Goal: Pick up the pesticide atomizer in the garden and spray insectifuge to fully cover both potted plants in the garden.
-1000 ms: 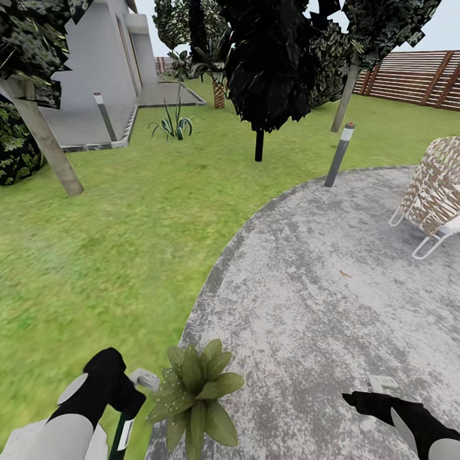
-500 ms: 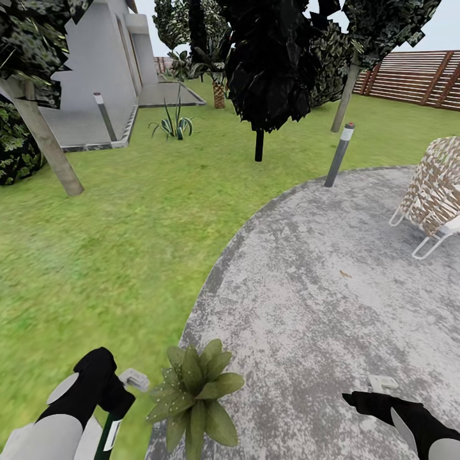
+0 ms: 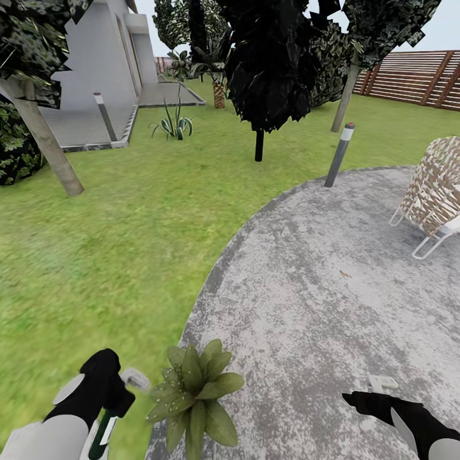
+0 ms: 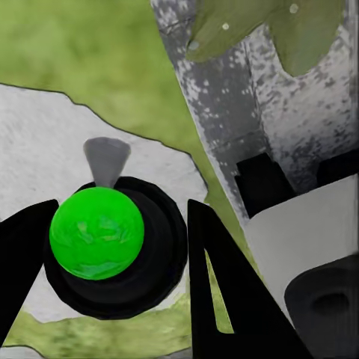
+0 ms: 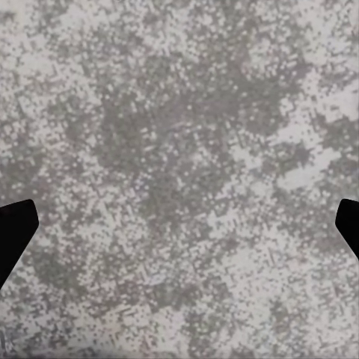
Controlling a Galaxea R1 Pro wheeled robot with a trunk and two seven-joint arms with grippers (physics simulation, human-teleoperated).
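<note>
The patio (image 3: 332, 281) was a round slab of mottled grey, speckled like rough concrete, its curved edge meeting a soft green lawn (image 3: 128, 243). At that edge, close to the robot, sat a potted plant (image 3: 195, 393), a low rosette of broad, glossy green leaves dotted with pale specks.

The left gripper (image 4: 112, 247) hung low over the grass just beside the plant, its black fingers (image 4: 217, 284) closed on the spray bottle (image 3: 101, 434), a slim dark green bottle with a white label, held tilted. Along the fingers, the bottle showed as a bright green round cap in a black ring with a small grey nozzle pointing away. The right gripper (image 3: 367, 401) hovered flat over the patio, well apart from the plant, its black fingertips (image 5: 15, 228) spread wide with nothing between them but grey paving.

Farther off stood a grey post lamp (image 3: 339, 155) with a red dot at the patio's rim, a woven wicker chair (image 3: 434, 188) on white legs, dark trees, a spiky plant (image 3: 172, 124), a grey house wall and a slatted brown wooden fence (image 3: 415, 78).
</note>
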